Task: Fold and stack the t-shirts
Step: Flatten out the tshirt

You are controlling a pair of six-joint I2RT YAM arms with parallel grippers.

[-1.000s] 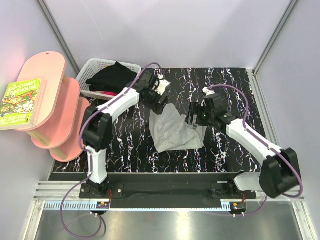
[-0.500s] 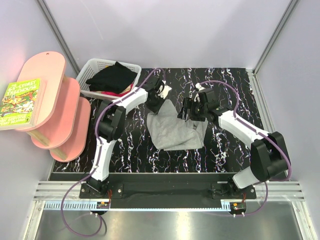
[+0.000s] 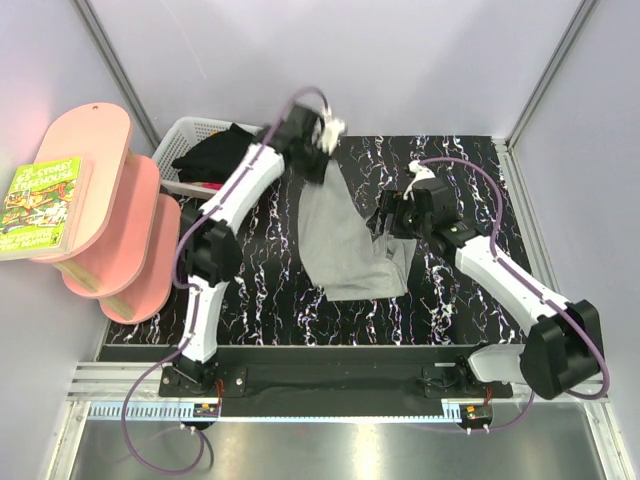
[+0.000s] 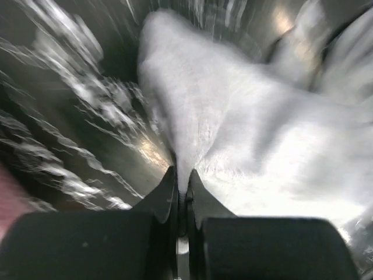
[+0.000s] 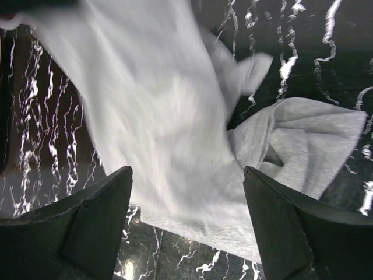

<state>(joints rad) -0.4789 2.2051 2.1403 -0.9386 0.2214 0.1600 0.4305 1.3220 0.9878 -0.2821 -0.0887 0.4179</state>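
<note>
Right now the left gripper [image 4: 182, 185] is clamped shut on a thin ridge of the grey t-shirt [image 3: 345, 240], holding that end up near the far side of the table [image 3: 470, 170] while the rest trails on the surface. The right gripper [image 5: 186, 175] hangs wide apart over the bunched sleeve side, gripping nothing. So slim a pinch may let the cloth slip or lift crumpled. The black t-shirt [image 3: 225, 152] lies in the basket [image 3: 190, 130]. Only the book [image 3: 40, 205] bears writing, seemingly "STOREY" and "HOUSE"; the rest is too small
</note>
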